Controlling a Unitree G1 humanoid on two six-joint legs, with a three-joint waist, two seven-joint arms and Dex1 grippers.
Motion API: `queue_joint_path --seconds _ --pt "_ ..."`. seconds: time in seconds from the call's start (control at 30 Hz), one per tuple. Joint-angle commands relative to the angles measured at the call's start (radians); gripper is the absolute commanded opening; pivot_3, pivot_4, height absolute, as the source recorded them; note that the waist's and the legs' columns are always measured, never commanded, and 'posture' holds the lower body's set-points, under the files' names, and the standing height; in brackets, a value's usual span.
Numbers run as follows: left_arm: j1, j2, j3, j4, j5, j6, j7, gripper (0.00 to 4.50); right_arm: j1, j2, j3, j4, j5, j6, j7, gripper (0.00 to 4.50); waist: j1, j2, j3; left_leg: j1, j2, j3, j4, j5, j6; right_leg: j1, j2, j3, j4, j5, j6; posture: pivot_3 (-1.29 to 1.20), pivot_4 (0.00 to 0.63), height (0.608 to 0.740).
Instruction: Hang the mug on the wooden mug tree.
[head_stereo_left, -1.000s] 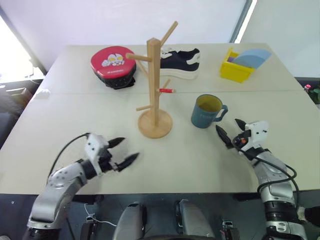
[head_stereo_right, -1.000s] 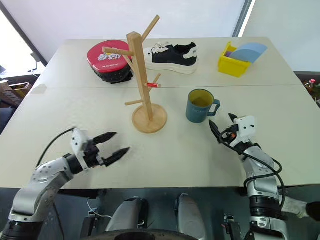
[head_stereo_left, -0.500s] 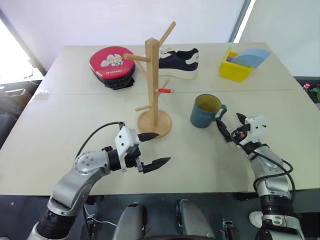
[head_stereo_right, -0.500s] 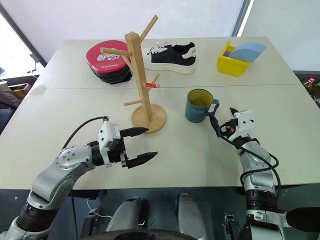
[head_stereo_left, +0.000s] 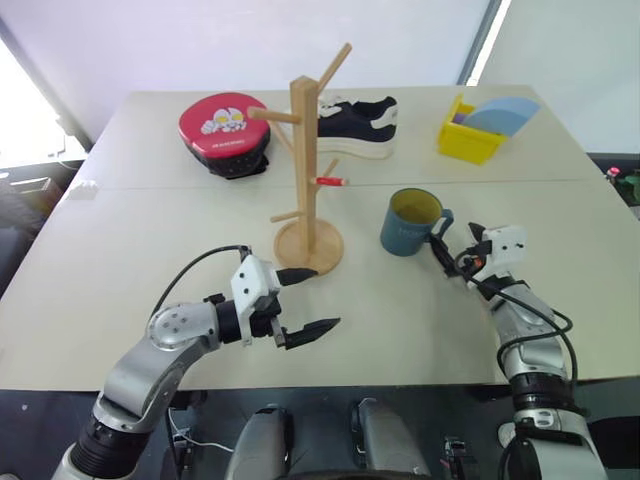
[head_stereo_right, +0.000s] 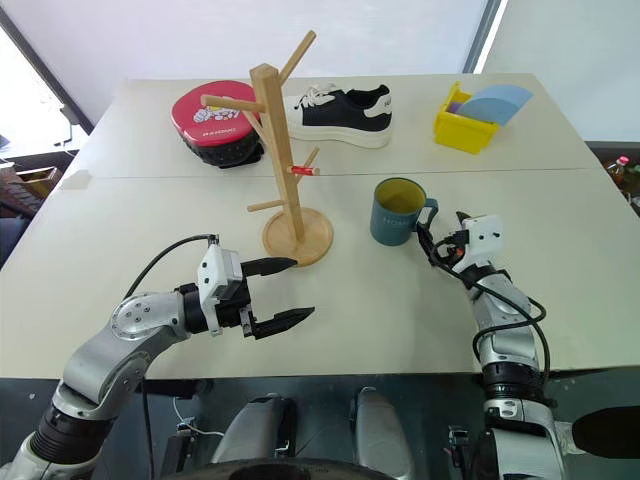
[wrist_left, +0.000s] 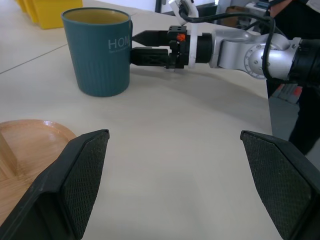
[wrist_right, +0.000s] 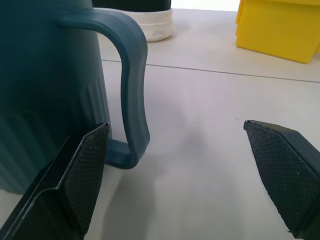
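Mug (head_stereo_left: 410, 222) on table, unhung; right gripper (head_stereo_left: 452, 247) fingers apart at handle; left gripper (head_stereo_left: 305, 300) spread, empty; mug tree (head_stereo_left: 308, 160) pegs bare.

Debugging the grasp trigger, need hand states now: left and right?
Left hand: open, holding nothing, near the wooden mug tree base.
Right hand: open, holding nothing, fingers beside the handle of the mug.

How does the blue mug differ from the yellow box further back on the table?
The mug is round and teal with a loop handle; the yellow box is squarish and bright yellow. The mug looks empty, while the box holds a pale blue fan-shaped piece. The mug stands near the wooden stand; the box sits at the far corner. Both rest upright on the table.
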Motion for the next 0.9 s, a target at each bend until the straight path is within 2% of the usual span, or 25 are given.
queue_joint_path --seconds 0.03,0.07,0.17,0.3,0.33,0.47,0.7,0.77,0.9 --pt "0.0 -0.004 -0.001 -0.027 -0.009 -0.007 -0.001 4.5 -0.033 0.0 -0.001 0.022 -0.001 -0.04 0.009 4.23 0.0 0.0 0.0 0.0 0.0 0.0 0.0 0.0 0.0 0.0 0.0 0.0 0.0 0.0 0.0 0.0 0.15 0.735" --pt "0.002 -0.005 -0.001 -0.029 -0.011 -0.005 0.0 4.5 -0.037 0.001 -0.001 0.028 0.0 -0.043 0.014 3.94 0.0 0.0 0.0 0.0 0.0 0.0 0.0 0.0 0.0 0.0 0.0 0.0 0.0 0.0 0.0 0.0 0.15 0.735" --pt "0.005 -0.009 0.003 -0.032 -0.014 -0.001 0.008 4.5 -0.052 0.006 0.004 0.042 0.007 -0.051 0.036 2.72 0.0 0.0 0.0 0.0 0.0 0.0 0.0 0.0 0.0 0.0 0.0 0.0 0.0 0.0 0.0 0.0 0.15 0.735" --pt "0.011 -0.014 0.012 -0.035 -0.016 0.002 0.023 4.5 -0.057 0.015 0.008 0.036 0.023 -0.048 0.069 0.59 0.0 0.0 0.0 0.0 0.0 0.0 0.0 0.0 0.0 0.0 0.0 0.0 0.0 0.0 0.001 0.0 0.15 0.735" --pt "0.013 -0.016 0.014 -0.035 -0.018 0.003 0.027 4.5 -0.054 0.018 0.01 0.027 0.028 -0.044 0.078 0.21 0.0 0.0 0.0 0.0 0.0 0.0 0.0 0.0 0.0 0.0 0.0 0.0 0.0 0.0 0.001 0.0 0.15 0.735" --pt "0.026 -0.018 0.021 -0.029 -0.016 -0.009 0.031 4.5 -0.013 0.017 0.046 -0.078 0.028 -0.009 0.102 0.1 0.0 0.0 0.0 0.0 0.0 0.0 0.0 0.0 0.0 0.0 0.0 0.0 0.001 0.0 0.001 0.0 0.15 0.735" --pt "0.067 0.001 0.093 0.032 -0.003 -0.058 0.028 4.5 0.118 -0.095 0.244 -0.52 -0.134 0.059 0.174 0.1 0.0 0.0 0.0 0.0 0.0 0.0 0.001 0.0 0.0 -0.001 0.0 0.0 0.004 0.0 0.001 0.0 0.15 0.735" --pt "0.072 0.021 0.129 0.069 0.006 -0.083 0.018 4.5 0.122 -0.137 0.297 -0.656 -0.189 0.099 0.193 0.1 0.001 0.0 0.0 0.001 0.0 -0.001 0.003 0.0 0.0 -0.001 0.0 0.0 0.007 0.0 0.001 0.0 0.15 0.735" --pt "0.07 0.053 0.181 0.125 0.01 -0.12 -0.006 4.5 0.085 -0.167 0.326 -0.83 -0.215 0.226 0.182 0.1 0.002 -0.001 0.001 0.001 0.001 -0.002 0.007 0.0 0.0 -0.001 0.002 -0.001 0.009 -0.002 -0.003 0.0 0.15 0.735"
